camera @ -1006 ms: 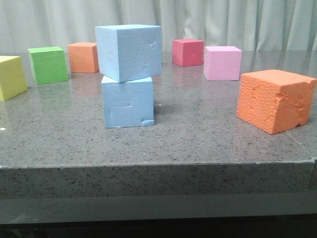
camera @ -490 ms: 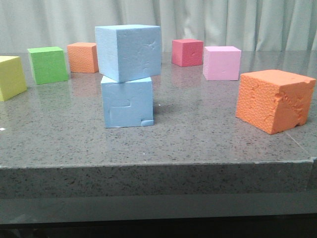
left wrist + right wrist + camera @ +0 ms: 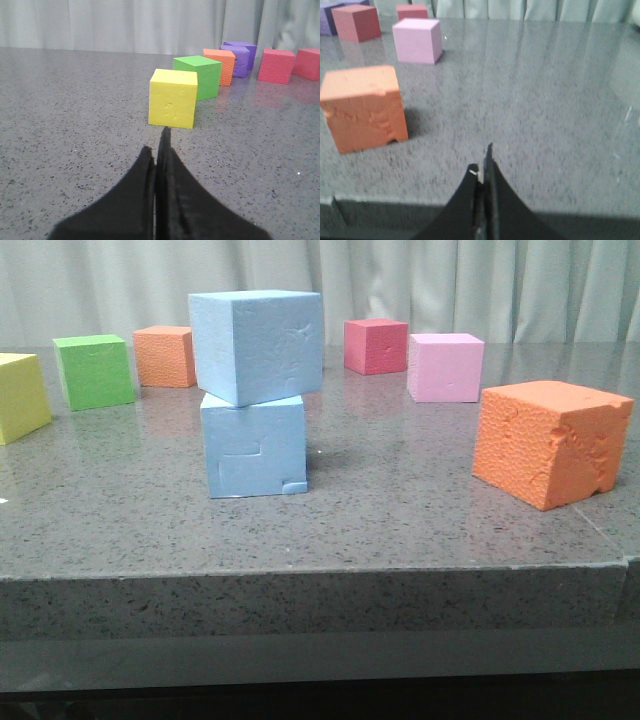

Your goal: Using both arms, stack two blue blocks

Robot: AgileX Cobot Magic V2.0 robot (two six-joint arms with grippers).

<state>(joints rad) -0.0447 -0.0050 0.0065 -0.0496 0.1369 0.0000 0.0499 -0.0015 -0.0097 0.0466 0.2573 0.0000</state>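
A: How far along does the stacking look?

B: Done, I'd say. In the front view the top blue block (image 3: 258, 344) sits on the bottom blue block (image 3: 254, 446), left of centre on the table (image 3: 400, 530). The top one is turned a little and overhangs toward the right, yet it rests there with nothing touching it.

A: And the arms?

B: Neither shows in the front view. The left gripper (image 3: 159, 150) has its fingers pressed together, empty, low over the table, pointing at the yellow cube (image 3: 173, 98). The right gripper (image 3: 483, 167) is clenched too, holding nothing, near the table's front edge, with the big orange cube (image 3: 363, 107) at the left of its frame.

A: Anything left?

B: Little, in my judgement; perhaps only parking the arms.

A: Count the cubes

B: Front view: two blue, two orange, one each of yellow, green (image 3: 94, 371), red (image 3: 376, 346) and pink (image 3: 445, 367). The left wrist view adds two purple ones (image 3: 242, 56) and shows two red cubes at its right edge
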